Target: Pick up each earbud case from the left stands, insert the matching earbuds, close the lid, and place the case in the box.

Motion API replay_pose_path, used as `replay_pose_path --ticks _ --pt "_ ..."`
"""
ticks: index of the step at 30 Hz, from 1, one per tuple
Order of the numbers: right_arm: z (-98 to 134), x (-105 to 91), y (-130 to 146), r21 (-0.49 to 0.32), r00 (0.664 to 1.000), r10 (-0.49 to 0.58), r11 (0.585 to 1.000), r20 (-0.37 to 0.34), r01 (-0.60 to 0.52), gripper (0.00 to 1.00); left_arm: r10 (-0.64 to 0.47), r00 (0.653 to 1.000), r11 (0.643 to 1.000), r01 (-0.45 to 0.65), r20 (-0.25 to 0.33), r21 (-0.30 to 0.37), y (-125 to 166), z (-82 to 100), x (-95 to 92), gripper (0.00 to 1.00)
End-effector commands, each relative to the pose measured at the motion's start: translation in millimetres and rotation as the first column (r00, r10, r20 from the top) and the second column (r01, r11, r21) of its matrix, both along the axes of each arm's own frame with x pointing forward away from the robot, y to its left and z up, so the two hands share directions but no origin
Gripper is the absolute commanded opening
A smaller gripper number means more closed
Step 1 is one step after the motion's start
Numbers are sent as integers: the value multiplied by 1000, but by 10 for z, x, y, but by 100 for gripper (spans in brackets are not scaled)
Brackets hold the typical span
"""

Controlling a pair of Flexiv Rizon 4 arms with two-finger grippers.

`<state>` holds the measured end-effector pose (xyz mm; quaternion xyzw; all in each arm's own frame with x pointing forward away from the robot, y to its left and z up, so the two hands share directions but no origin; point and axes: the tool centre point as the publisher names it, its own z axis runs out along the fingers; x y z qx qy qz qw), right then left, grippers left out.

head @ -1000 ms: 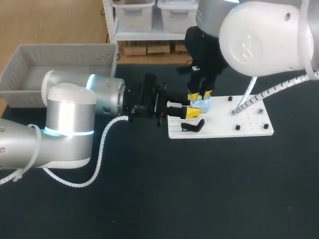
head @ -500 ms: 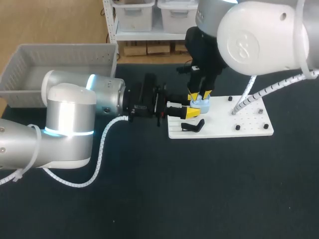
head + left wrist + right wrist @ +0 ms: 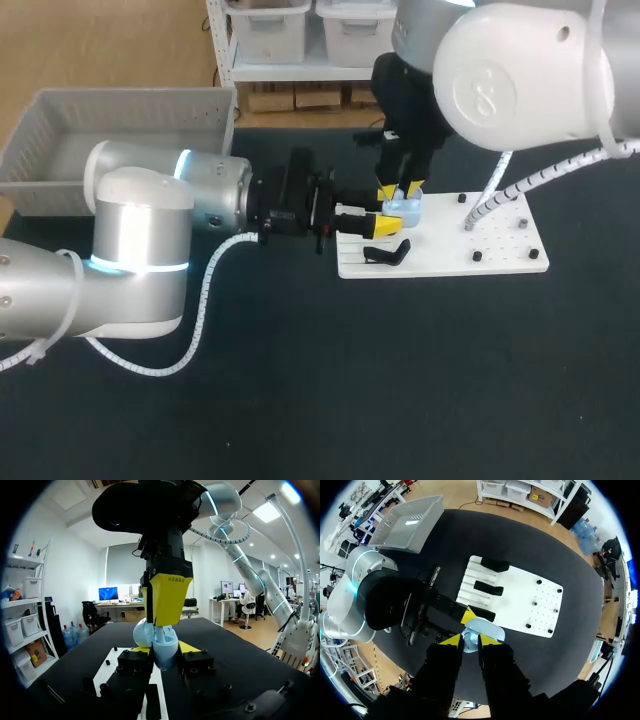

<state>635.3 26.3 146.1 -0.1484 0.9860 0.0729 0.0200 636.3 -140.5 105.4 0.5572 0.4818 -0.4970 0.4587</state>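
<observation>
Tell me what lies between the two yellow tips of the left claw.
The light blue case lies there. Both tips of the left claw touch it, one on each side. The left wrist view shows this best.

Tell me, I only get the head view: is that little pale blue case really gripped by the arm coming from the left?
Observer: Yes. The left wrist view shows the pale blue rounded plastic earbud case between the two yellow tips of the left gripper, one touching each side.
Operator: And the arm above?
Observer: The right wrist view shows the right gripper pinching an earbud at the case.
Operator: Anything hidden behind it?
Observer: Two bare black stands on the flat white board.
</observation>
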Motion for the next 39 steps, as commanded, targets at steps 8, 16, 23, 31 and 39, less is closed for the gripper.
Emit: replay_pose_path --ticks 8,16,23,31,39 --pt "-14 -11 0 -3 1000 4 1000 0 -4 0 7 1000 1000 -7 4 -3 10 -7 -27 0" --pt "-23 -7 13 -9 1000 7 1000 -3 -8 0 7 1000 1000 -7 4 -3 10 -7 -27 0" --pt "13 -39 -9 -6 1000 -4 1000 -2 3 69 7 1000 1000 -7 4 -3 10 -7 -27 0" --pt "152 -154 -85 33 1000 -23 999 -17 23 97 7 1000 1000 -7 4 -3 10 -7 -27 0" --pt "403 19 -334 182 962 -268 950 51 255 100 7 1000 1000 -7 4 -3 10 -7 -27 0"
